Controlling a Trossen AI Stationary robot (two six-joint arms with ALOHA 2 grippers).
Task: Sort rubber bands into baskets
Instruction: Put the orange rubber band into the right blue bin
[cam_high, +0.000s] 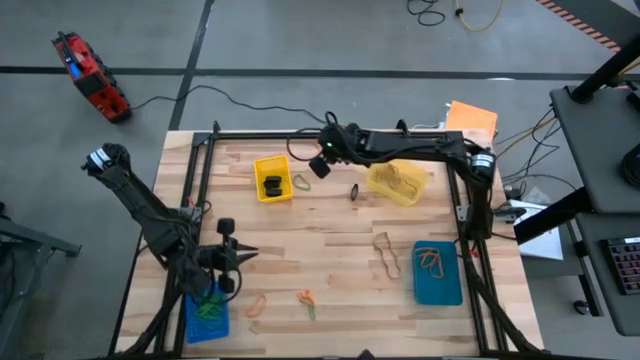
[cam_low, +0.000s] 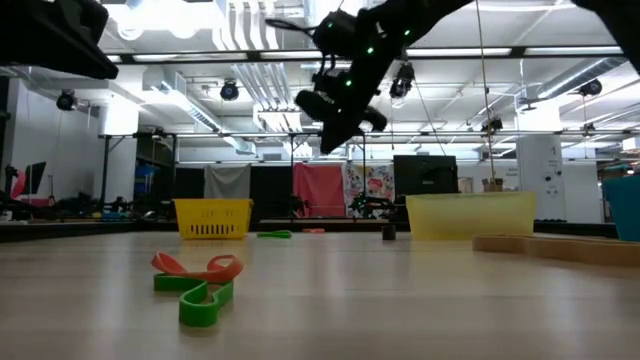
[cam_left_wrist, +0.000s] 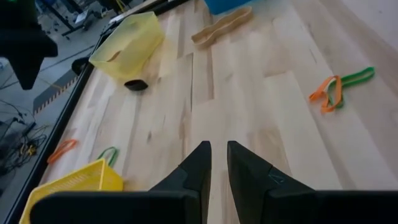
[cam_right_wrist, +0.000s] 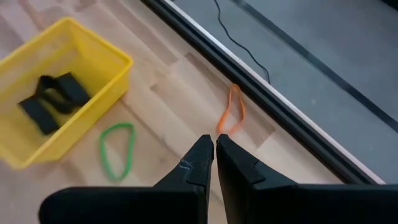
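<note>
Nearest the low camera lie an orange band (cam_low: 197, 267) and a green band (cam_low: 204, 299), tangled together on the bare wood.

Going from the tools outward: the right gripper (cam_high: 320, 163) hangs above the table's far edge, fingers together and holding nothing. Just beyond its tips an orange loop (cam_right_wrist: 231, 118) rests against the black frame rail (cam_right_wrist: 273, 99); a green loop (cam_right_wrist: 117, 148) lies beside the yellow basket (cam_right_wrist: 118, 59), which holds black bands (cam_right_wrist: 55, 98). The left gripper (cam_high: 226, 262) waits over the near-left, fingers nearly together and empty, by the blue basket (cam_high: 192, 318).

Risk, as I judge it: the orange loop sits so tight to the rail that a descending finger could strike the frame, or pinch only one strand and flick it off the table.
</note>
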